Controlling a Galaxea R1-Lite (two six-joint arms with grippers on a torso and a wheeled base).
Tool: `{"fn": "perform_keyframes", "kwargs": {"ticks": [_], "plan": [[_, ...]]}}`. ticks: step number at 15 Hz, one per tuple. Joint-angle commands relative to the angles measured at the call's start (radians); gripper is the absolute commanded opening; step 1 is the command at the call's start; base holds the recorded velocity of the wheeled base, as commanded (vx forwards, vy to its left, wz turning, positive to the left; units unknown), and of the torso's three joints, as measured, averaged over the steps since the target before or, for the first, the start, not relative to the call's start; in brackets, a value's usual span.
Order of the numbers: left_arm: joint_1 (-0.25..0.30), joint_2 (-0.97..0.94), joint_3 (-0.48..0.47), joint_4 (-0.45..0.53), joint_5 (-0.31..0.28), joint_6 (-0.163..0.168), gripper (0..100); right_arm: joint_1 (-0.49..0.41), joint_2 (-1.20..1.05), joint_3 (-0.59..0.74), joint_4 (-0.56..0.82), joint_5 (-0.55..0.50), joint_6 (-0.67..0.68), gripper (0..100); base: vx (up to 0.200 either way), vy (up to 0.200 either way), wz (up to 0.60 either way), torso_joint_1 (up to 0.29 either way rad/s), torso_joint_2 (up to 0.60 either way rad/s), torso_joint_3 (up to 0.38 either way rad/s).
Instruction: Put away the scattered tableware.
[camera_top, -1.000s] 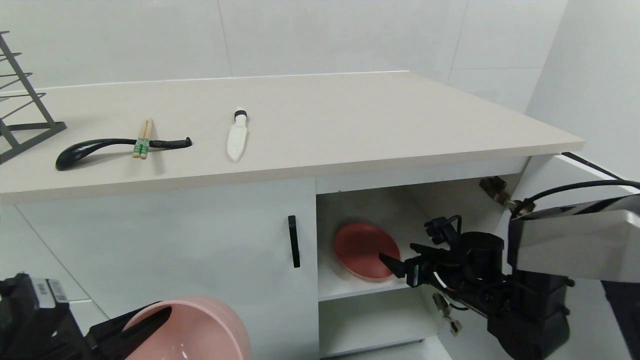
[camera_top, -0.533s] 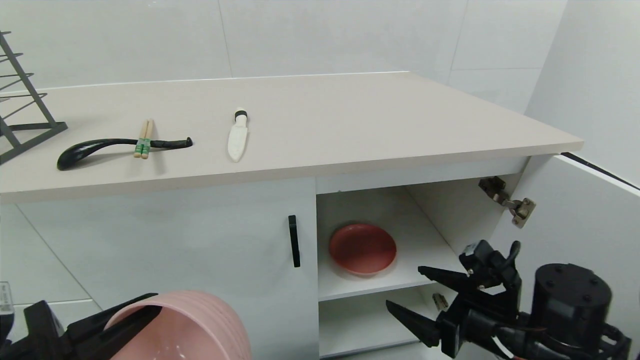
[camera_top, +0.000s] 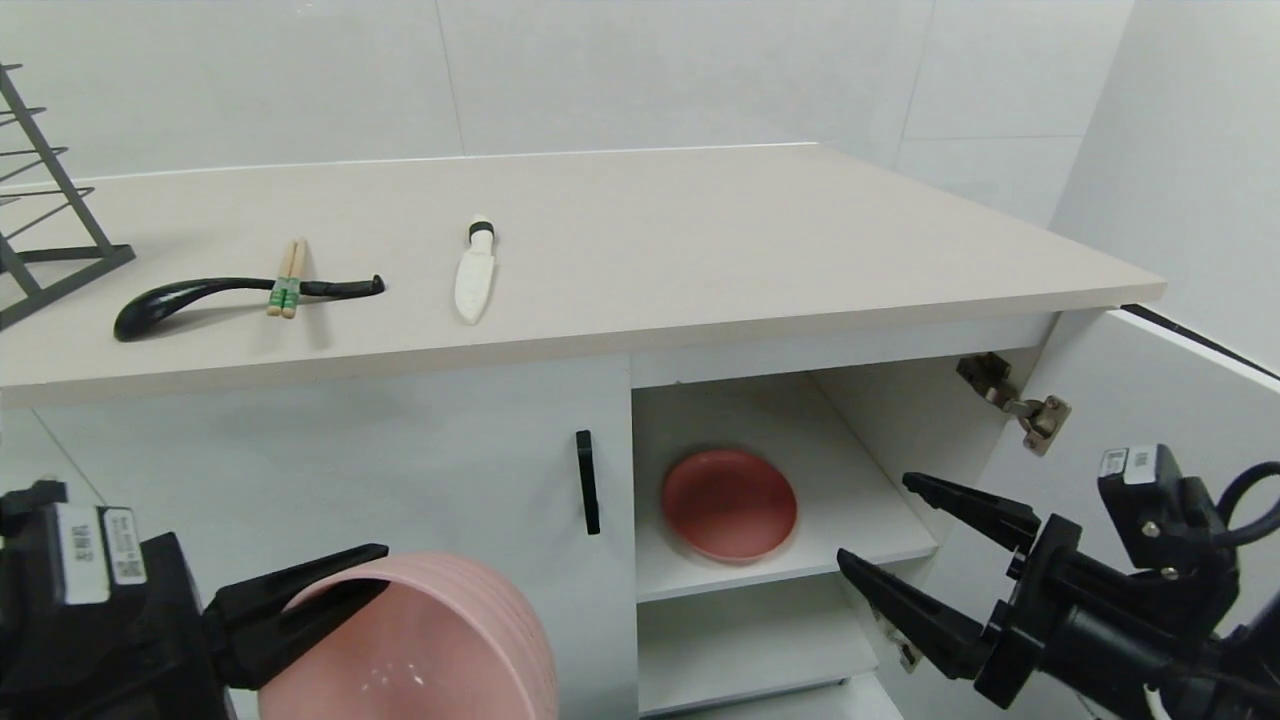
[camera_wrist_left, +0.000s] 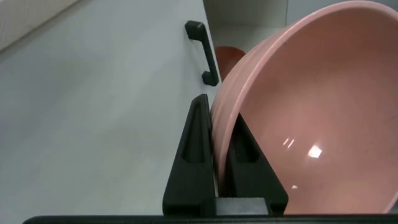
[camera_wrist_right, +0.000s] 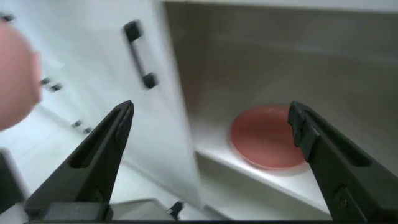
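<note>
Red plate (camera_top: 728, 503) is shelved; left claw (camera_top: 380, 566) clamps the pink bowl (camera_top: 440, 650), right claw (camera_top: 873, 517) gapes empty — ladle (camera_top: 200, 295), chopsticks (camera_top: 285, 278), knife (camera_top: 474, 272) unstowed.

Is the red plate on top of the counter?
No, the red plate lies on the upper shelf inside the open cupboard.

Open cupboard (camera_top: 900, 420); red plate (camera_top: 728, 505) on shelf (camera_top: 862, 505)
</note>
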Motion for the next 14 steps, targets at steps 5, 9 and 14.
{"fn": "perform_keyframes", "kwargs": {"ticks": [5, 9, 14], "plan": [[-0.216, 0.360, -0.152, -0.092, 0.074, 0.053, 0, 0.014, -0.024, 0.001, -0.001, -0.076, -0.041, 100, 0.000, 0.000, 0.00, 0.000, 0.00, 0.000], [-0.285, 0.479, -0.178, -0.205, 0.175, 0.053, 0, 0.015, -0.027, 0.001, -0.001, -0.081, -0.038, 100, 0.000, 0.000, 0.00, 0.000, 0.00, 0.000], [-0.342, 0.667, -0.268, -0.340, 0.341, 0.053, 0, 0.009, -0.016, 0.001, -0.001, -0.081, -0.036, 100, 0.000, 0.000, 0.00, 0.000, 0.00, 0.000]]}}
